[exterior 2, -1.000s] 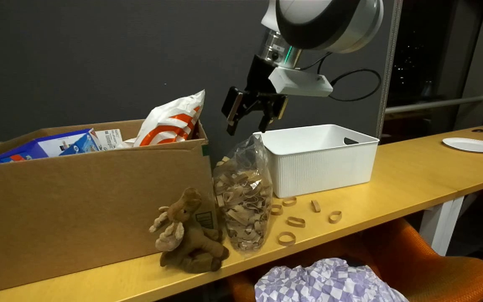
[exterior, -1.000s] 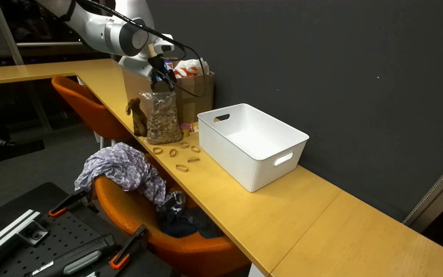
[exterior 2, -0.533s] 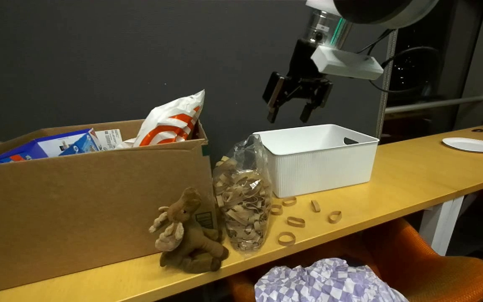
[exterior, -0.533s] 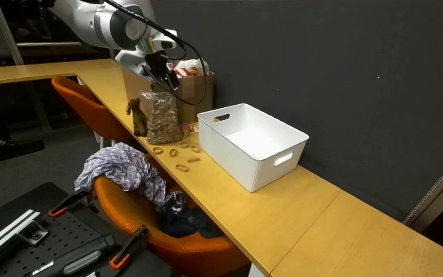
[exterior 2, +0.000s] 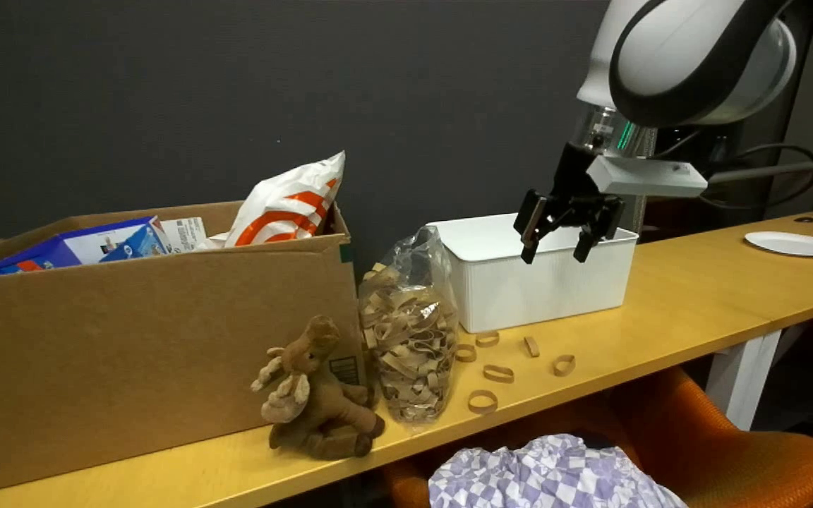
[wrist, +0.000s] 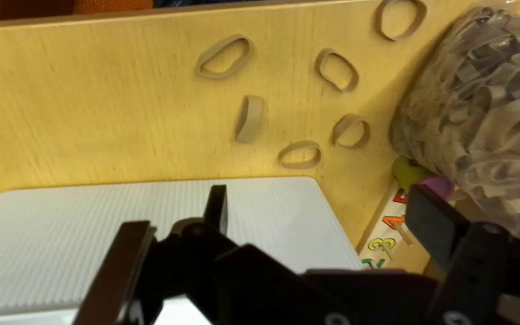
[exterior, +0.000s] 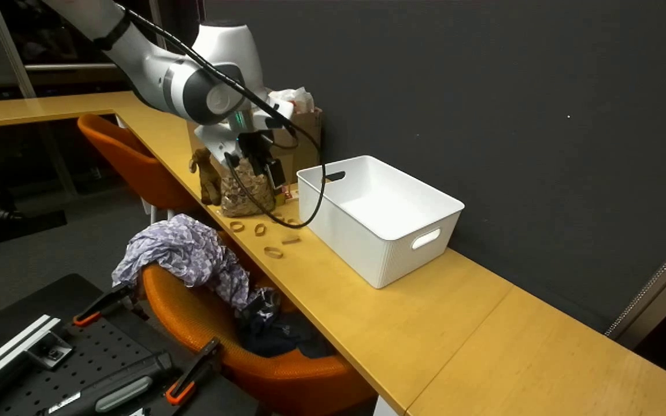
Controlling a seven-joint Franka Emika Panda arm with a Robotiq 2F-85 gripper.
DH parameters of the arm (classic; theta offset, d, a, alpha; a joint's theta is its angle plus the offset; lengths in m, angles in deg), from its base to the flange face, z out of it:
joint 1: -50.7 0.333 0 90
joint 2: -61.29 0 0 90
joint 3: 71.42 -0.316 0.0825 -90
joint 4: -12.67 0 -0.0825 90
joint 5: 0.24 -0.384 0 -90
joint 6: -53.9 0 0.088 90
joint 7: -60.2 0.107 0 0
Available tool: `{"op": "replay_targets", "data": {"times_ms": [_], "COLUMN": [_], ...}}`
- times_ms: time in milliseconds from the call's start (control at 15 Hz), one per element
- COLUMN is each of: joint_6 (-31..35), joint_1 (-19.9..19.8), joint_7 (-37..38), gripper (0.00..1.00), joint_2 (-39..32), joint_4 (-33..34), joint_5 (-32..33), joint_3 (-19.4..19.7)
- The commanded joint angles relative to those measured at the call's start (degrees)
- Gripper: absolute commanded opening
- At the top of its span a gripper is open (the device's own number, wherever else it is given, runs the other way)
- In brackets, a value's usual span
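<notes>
My gripper is open and empty, held in the air above the table. In the wrist view its fingertips [wrist: 325,212] stand wide apart, over the ribbed side of a white bin [wrist: 120,225] and a number puzzle [wrist: 379,230]. In an exterior view the gripper [exterior 2: 555,255] overlaps the front of the bin [exterior 2: 519,293]. In an exterior view the gripper [exterior: 269,176] hides the top of a clear bag of tan rubber bands [exterior: 246,190]. The bag [exterior 2: 410,346] stands upright. Several loose rubber bands, one on its edge [wrist: 251,119], lie on the table beside the bin.
A brown plush moose [exterior 2: 329,416] sits beside a full cardboard box [exterior 2: 166,353]. A yellow tub with a purple lid [wrist: 438,186] lies near the bag. A white plate [exterior 2: 798,244] is at the far end. An orange chair [exterior: 287,370] with a checked cloth [exterior: 185,248] stands at the table edge.
My gripper has moved from above the bag toward the bin, rising slightly and then coming down lower. It has stayed open. The bag, bin and loose bands have not moved.
</notes>
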Motion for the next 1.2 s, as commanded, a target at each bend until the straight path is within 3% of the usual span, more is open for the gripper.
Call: {"op": "replay_targets", "data": {"times_ms": [0,333,1133], "joint_6": [1.8,0.7,-0.2], "joint_1": [-2.4,-3.8,-3.6], "joint_7": [-2.5,-2.9,-1.9], "gripper": [1.0,1.0,1.0], "joint_2": [-5.5,-11.4,-18.7], "joint_4": [1.3,3.2,7.4], "joint_5": [-4.3,-7.6,-7.5], "joint_3": [-1.7,-2.5,-1.7]}}
